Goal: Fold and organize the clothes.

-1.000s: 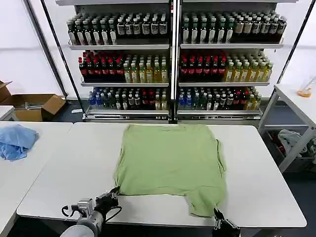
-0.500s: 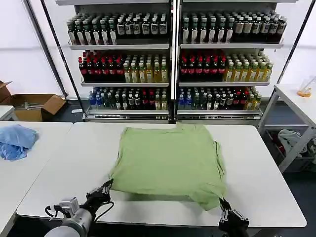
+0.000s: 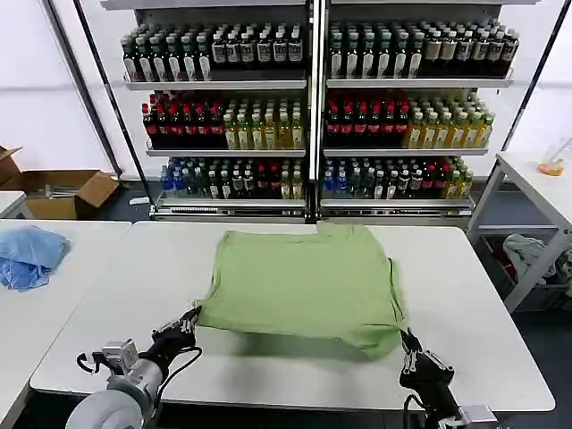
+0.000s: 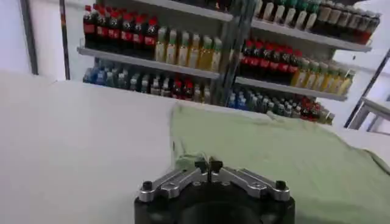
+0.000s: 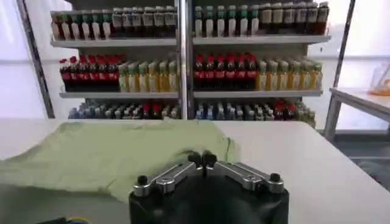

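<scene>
A: Where does the polo shirt (image 3: 304,281) lie?

B: Spread on the white table (image 3: 483,295), its near hem lifted off the surface. The left gripper (image 3: 189,319) is pinched tight on the near-left corner, fingers together on the fabric; the right gripper (image 3: 407,344) is clamped the same way on the near-right corner.

A: How should this fold go?

B: I'd judge both corners must travel level and at one pace, away from the grippers toward the far edge. Keep the hem taut between them, so no slack bunches ahead of either.
</scene>
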### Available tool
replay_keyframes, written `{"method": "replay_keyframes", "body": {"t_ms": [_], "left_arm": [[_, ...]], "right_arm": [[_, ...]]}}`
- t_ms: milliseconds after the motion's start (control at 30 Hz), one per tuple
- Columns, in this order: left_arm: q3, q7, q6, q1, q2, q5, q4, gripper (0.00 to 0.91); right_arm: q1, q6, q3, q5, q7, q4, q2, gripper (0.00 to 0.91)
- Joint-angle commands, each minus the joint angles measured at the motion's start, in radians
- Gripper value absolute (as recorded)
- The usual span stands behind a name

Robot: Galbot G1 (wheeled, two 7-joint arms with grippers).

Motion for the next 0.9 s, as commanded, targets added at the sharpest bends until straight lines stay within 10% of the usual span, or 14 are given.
{"method": "replay_keyframes", "body": {"t_ms": [33, 733, 767, 800, 833, 867, 900], "left_arm": [[0.124, -0.006, -0.006, -0.223, 0.01, 0.035, 0.204, 0.02], [0.267, -0.036, -0.039, -0.363, -0.046, 0.217, 0.44, 0.02], [0.267, -0.037, -0.039, -0.361, -0.048, 0.22, 0.44, 0.02], [0.266, -0.038, -0.039, -0.357, -0.05, 0.221, 0.439, 0.151], [0.266, -0.037, -0.04, -0.354, -0.052, 0.222, 0.437, 0.333], [0.266, -0.036, -0.04, -0.35, -0.053, 0.224, 0.436, 0.907], [0.265, -0.035, -0.04, -0.348, -0.054, 0.226, 0.436, 0.907]], "right_arm": [[0.19, -0.001, -0.018, 0.018, 0.001, -0.137, -0.017, 0.0], [0.417, -0.006, -0.155, -0.085, -0.027, -0.457, 0.021, 0.0], [0.419, -0.003, -0.161, -0.095, -0.032, -0.463, 0.026, 0.262], [0.42, -0.001, -0.165, -0.103, -0.035, -0.466, 0.029, 0.816], [0.421, -0.004, -0.17, -0.111, -0.038, -0.473, 0.034, 0.907], [0.421, -0.008, -0.173, -0.116, -0.038, -0.475, 0.038, 0.907], [0.421, -0.019, -0.175, -0.122, -0.039, -0.476, 0.041, 0.907]]}}
